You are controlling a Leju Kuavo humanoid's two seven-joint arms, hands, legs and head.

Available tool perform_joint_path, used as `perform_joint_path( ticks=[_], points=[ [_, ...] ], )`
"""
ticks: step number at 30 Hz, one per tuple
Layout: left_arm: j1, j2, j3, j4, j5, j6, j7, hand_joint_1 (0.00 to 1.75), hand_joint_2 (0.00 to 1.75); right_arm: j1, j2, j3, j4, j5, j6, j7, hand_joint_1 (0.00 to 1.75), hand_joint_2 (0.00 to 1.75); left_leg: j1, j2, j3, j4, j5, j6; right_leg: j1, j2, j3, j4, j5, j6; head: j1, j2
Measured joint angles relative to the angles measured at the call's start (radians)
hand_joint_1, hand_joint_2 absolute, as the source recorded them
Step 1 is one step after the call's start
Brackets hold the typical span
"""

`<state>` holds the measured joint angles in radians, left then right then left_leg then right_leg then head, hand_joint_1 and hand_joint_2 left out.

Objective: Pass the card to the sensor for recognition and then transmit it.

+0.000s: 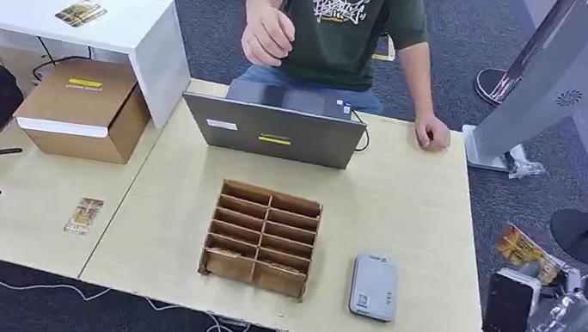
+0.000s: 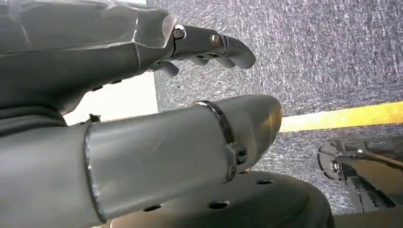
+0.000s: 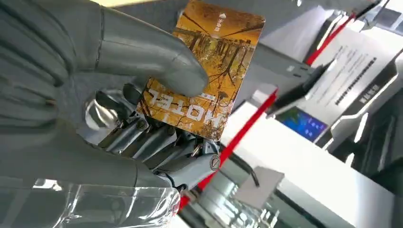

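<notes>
Hotel card (image 3: 209,71) sits pinched under the right hand's (image 3: 142,109) thumb, well right of the grey card reader (image 1: 374,287), so presenting it there comes next, I judge.

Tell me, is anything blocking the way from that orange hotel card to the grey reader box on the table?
Nothing visible does. The right hand holds the orange hotel card beyond the table's right edge; bare tabletop lies before the grey card reader.
</notes>
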<state>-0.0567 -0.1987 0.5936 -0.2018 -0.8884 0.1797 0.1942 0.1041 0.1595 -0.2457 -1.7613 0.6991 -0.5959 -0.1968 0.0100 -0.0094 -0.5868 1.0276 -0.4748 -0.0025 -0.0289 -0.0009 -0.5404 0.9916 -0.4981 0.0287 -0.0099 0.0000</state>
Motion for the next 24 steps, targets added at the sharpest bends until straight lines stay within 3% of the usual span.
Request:
perform_joint_path(
  ticks=[4,11,17,24],
  points=[
    [0.0,0.0,0.0,0.0,-0.014,0.0,-0.006,0.0,0.0,0.005,0.009,-0.003,-0.013,0.231,-0.067,0.018,1.75,1.75,0.0,0.0,0.0,0.0,0.0,0.0,0.0,0.0,0.0,0.0,0.0,0.0,0.0,0.0],
    [0.0,0.0,0.0,0.0,-0.032,-0.009,-0.014,0.0,0.0,-0.006,0.038,0.006,-0.023,0.705,-0.075,0.077,1.75,1.75,0.0,0.0,0.0,0.0,0.0,0.0,0.0,0.0,0.0,0.0,0.0,0.0,0.0,0.0],
    [-0.002,0.0,0.0,0.0,-0.039,-0.013,-0.018,0.0,0.0,-0.062,0.035,0.087,-0.001,0.757,-0.075,0.153,1.75,1.75,0.0,0.0,0.0,0.0,0.0,0.0,0.0,0.0,0.001,0.001,0.0,0.0,0.0,0.0],
    [-0.005,0.0,0.0,0.0,-0.047,-0.018,-0.02,0.0,0.0,-0.183,0.004,0.2,0.098,0.712,-0.075,0.139,1.75,1.75,0.0,0.001,0.0,0.0,0.001,0.0,0.0,0.0,0.001,0.001,0.0,0.0,0.0,0.0]
  ],
)
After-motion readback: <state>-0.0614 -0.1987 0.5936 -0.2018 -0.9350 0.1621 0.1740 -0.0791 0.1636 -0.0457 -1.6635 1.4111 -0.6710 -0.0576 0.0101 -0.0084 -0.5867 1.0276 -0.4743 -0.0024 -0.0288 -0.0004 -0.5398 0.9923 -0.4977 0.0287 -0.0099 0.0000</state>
